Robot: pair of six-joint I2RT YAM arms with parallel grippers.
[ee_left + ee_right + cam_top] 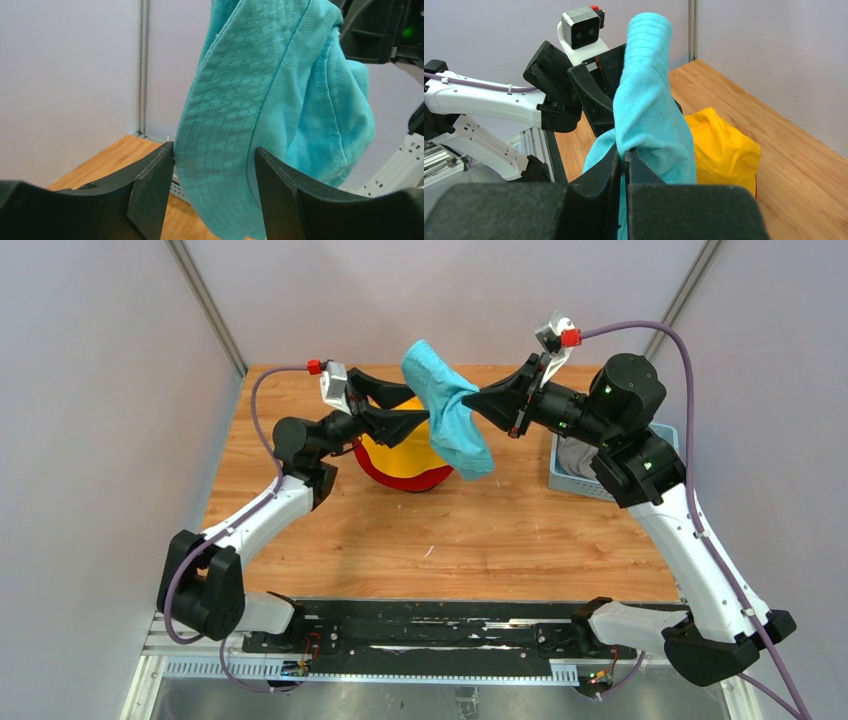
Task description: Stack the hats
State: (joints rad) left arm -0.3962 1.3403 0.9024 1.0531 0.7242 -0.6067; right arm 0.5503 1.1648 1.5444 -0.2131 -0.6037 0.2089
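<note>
Your right pincer clenches the teal hat; left pincer, released, straddles its brim; yellow hat sits below at 7 o'clock.

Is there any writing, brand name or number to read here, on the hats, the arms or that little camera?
None: no word, number or logo can be read in any view.
teal hat: plain cloth, only stitching.
yellow hat: plain.
wrist camera: two lenses, no lettering visible.
right arm: small green lights only, no sign.
</note>
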